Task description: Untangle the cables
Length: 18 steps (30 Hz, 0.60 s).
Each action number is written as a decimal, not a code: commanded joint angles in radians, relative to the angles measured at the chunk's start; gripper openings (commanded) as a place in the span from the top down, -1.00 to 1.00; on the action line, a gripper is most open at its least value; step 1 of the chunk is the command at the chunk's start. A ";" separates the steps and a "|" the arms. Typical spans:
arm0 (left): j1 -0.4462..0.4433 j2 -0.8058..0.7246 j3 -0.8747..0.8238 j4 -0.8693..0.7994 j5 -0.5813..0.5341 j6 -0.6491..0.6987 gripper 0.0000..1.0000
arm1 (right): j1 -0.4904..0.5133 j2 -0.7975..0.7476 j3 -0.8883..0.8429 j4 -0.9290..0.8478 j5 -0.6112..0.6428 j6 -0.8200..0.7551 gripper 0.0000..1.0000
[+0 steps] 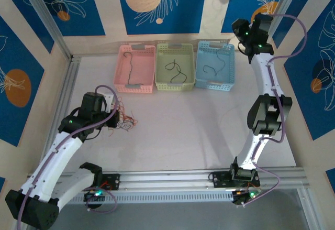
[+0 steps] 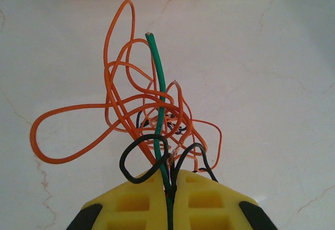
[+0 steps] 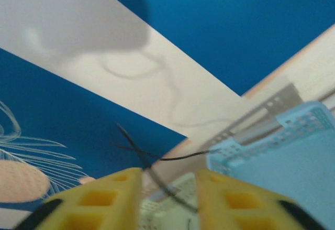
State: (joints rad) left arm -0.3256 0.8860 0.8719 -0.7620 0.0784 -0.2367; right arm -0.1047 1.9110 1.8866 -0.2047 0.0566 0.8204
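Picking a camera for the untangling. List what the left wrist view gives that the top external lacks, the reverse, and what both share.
Left wrist adds: strands told apart, a green wire sticking up from the shut left end effector, with orange loops and black loops tangled around it. Top external adds: the blue basket, the black cables in it and in the green basket, and the right arm raised by the blue one. Shared: the cable tangle at the left end effector, and the pink and green baskets.
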 commanded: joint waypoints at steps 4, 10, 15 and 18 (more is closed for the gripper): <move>-0.001 0.000 -0.008 0.015 0.017 -0.009 1.00 | 0.002 -0.012 -0.036 -0.099 0.019 -0.053 -0.01; 0.000 0.001 -0.010 0.021 0.050 -0.009 1.00 | 0.007 -0.163 -0.191 -0.072 -0.019 -0.113 -0.03; 0.000 0.001 -0.013 0.067 0.181 -0.023 1.00 | 0.042 -0.405 -0.520 0.055 -0.072 -0.121 0.00; 0.000 0.013 -0.015 0.126 0.272 -0.068 1.00 | 0.092 -0.548 -0.728 0.146 -0.106 -0.141 0.07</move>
State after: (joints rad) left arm -0.3256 0.8913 0.8680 -0.7166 0.2237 -0.2596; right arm -0.0559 1.4551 1.2778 -0.1688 0.0128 0.7162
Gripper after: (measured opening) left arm 0.081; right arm 0.474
